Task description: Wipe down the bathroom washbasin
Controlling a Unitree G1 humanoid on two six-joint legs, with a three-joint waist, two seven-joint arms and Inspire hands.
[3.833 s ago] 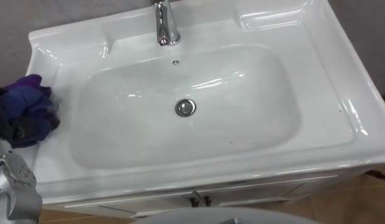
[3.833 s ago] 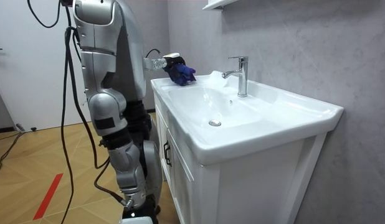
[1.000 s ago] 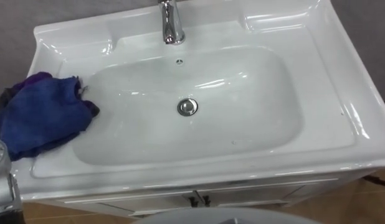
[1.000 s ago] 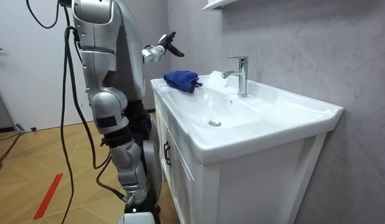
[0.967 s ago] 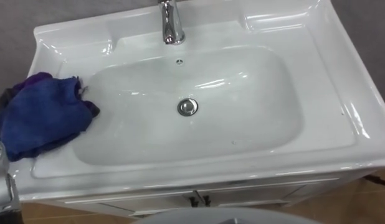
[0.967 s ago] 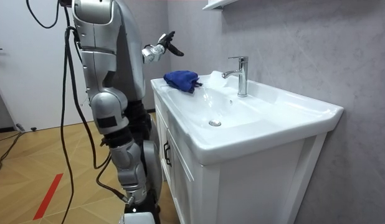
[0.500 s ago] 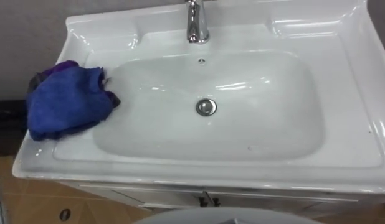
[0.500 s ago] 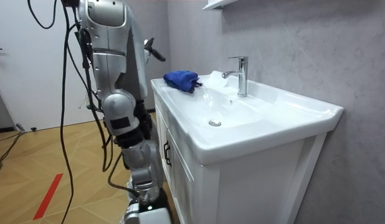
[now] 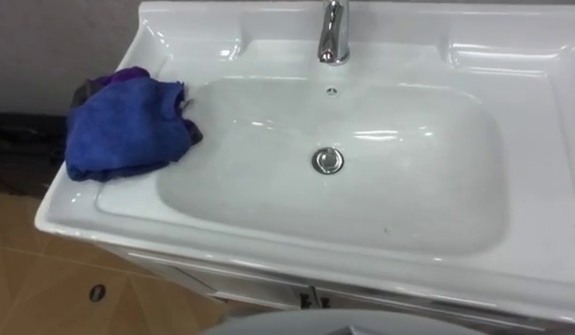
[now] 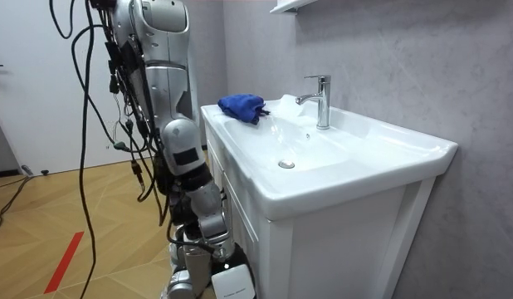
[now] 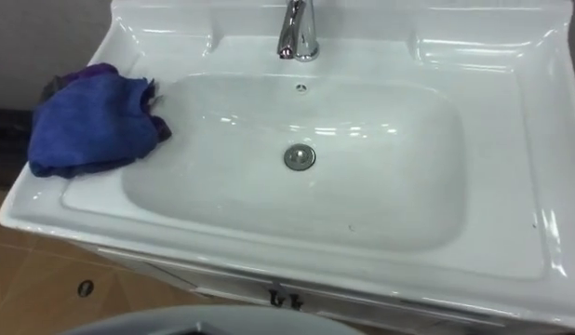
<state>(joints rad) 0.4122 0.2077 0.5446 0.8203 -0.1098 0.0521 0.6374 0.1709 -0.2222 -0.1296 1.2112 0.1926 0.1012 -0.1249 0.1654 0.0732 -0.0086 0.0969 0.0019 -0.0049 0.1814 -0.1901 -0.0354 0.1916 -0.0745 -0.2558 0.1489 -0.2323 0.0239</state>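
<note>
The white basin [image 9: 269, 258] lies below me with a chrome drain [image 9: 327, 160] in the middle of its bowl. A crumpled blue cloth [image 9: 125, 130] rests on the flat left rim, its edge hanging slightly over the bowl's slope. Nothing holds the cloth. In the room view the cloth [image 10: 242, 105] sits at the basin's end nearest the robot. The robot stands close against the white cabinet [image 10: 323, 249] at that end.
A chrome faucet [image 9: 334, 33] rises at the back centre of the basin. Raised ledges run along the back rim on both sides. Wooden floor [image 9: 46, 288] shows past the basin's left edge. A wall shelf [image 10: 285, 7] hangs above the faucet.
The robot has turned and moved closer to the cabinet, and the eye view has shifted left. The cloth lies still on the left rim, released since the earliest frames.
</note>
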